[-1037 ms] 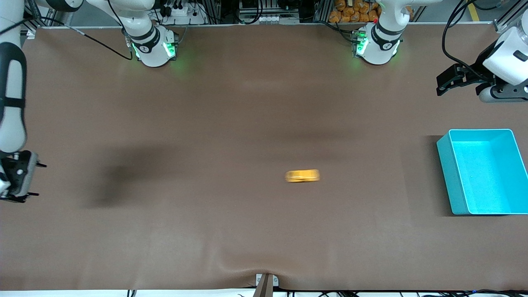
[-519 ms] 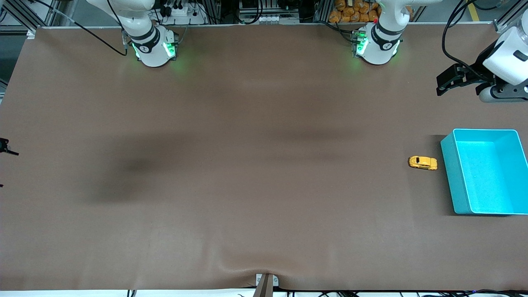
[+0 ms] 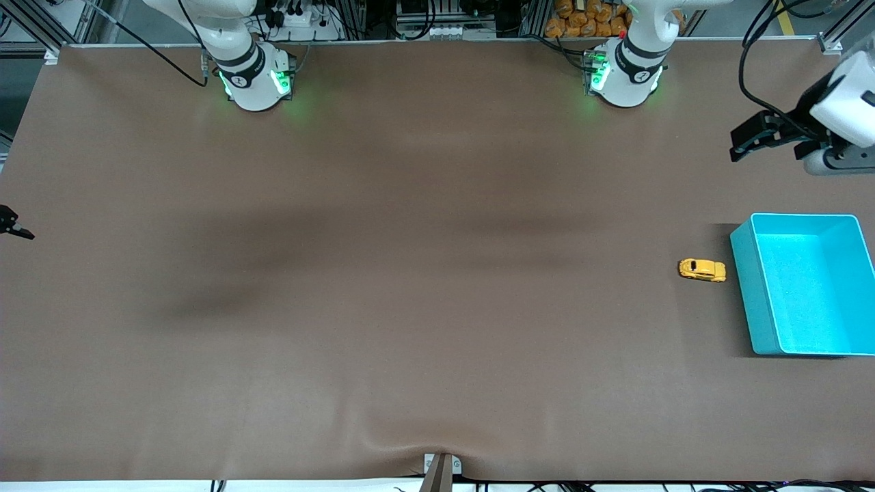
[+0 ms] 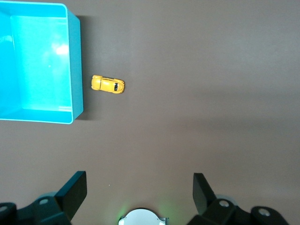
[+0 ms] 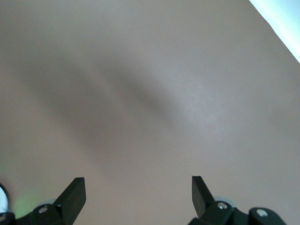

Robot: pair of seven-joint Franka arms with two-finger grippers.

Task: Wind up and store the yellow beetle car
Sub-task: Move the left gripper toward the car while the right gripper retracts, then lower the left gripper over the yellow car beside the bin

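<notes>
The yellow beetle car (image 3: 702, 270) stands on its wheels on the brown table, close beside the turquoise bin (image 3: 742, 273) at the left arm's end, with a narrow gap between them. In the left wrist view the car (image 4: 108, 85) and the bin (image 4: 75, 70) lie well ahead of my left gripper (image 4: 139, 183), which is open and holds nothing. That gripper (image 3: 742, 140) hangs over bare table between the left arm's base and the bin. My right gripper (image 5: 137, 183) is open and empty over bare table at the right arm's end; only a black tip (image 3: 10, 224) shows at the front view's edge.
The bin has nothing in it. The two arm bases (image 3: 256, 78) (image 3: 625, 72) stand along the table edge farthest from the front camera. A small clamp (image 3: 441, 468) sits at the table edge nearest that camera.
The car rolled from the table's middle toward the left arm's end and stopped beside the bin. The right arm pulled back to the view's edge. The left gripper barely moved.
</notes>
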